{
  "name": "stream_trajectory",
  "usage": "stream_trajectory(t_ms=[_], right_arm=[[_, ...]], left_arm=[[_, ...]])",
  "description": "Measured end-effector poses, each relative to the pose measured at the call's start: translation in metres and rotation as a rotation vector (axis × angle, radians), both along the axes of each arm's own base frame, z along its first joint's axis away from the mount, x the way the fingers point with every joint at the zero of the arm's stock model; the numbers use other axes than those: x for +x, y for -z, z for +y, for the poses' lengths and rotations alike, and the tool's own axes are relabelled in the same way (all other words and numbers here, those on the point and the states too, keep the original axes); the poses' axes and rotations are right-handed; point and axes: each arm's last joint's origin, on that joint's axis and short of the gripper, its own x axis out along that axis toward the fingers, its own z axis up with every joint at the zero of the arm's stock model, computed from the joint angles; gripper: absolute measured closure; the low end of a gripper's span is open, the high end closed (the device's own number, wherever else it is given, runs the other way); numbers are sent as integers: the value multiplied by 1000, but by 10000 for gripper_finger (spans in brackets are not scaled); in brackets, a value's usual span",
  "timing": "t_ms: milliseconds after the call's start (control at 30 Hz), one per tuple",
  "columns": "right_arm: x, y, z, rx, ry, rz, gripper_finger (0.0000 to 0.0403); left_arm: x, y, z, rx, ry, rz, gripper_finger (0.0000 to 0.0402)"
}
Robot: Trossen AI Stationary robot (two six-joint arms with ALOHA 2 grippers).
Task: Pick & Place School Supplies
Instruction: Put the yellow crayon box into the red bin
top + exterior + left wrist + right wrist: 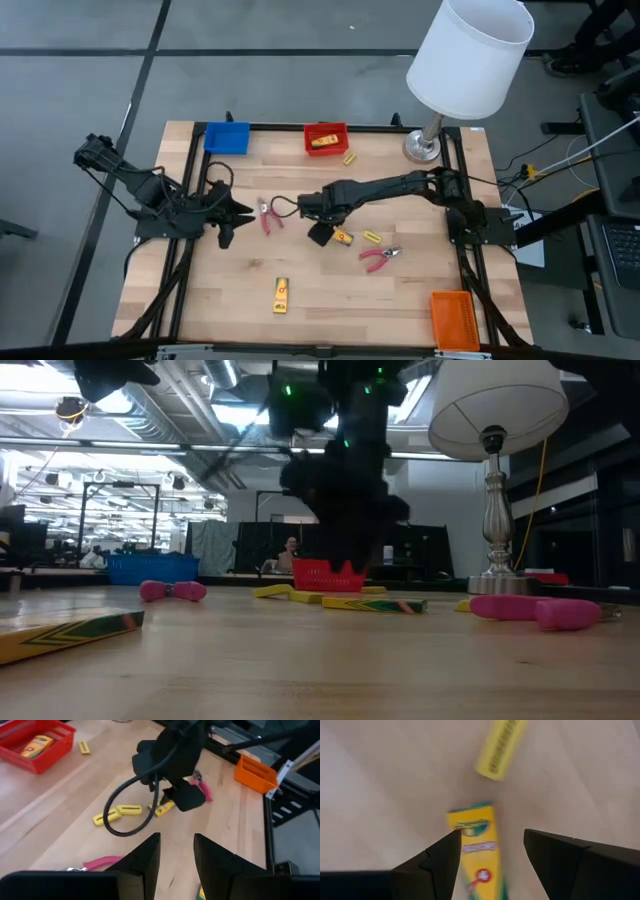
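between the parted fingers of the right gripper (490, 855) lies a yellow crayon packet (475, 850) mid-table, not yet gripped; next it should descend and close. left gripper (175, 857), narrowly open, waits nearby, empty.

matt wooden table (320, 300), glossy yellow packet (479, 851).

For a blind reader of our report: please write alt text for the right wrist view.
The right gripper hangs open over a yellow crayon packet lying on the wooden table. A thinner yellow stick lies just beyond.
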Motion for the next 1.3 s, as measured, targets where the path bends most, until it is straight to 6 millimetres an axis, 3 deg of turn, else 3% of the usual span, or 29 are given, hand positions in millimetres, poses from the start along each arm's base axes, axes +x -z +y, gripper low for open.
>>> stream_trajectory(t_ms=[200, 433, 933, 1300], right_arm=[[-1, 1, 16, 2, -5, -4, 181], [-4, 1, 36, -95, -132, -12, 181], [0, 31, 33, -113, -183, 67, 181], [1, 32, 30, -151, -161, 65, 181]], left_arm=[[-6, -4, 3, -13, 18, -26, 287], [-9, -7, 5, -21, 17, -42, 287], [-8, -9, 4, -59, 7, -72, 287], [-8, -9, 4, -74, 16, -72, 287]])
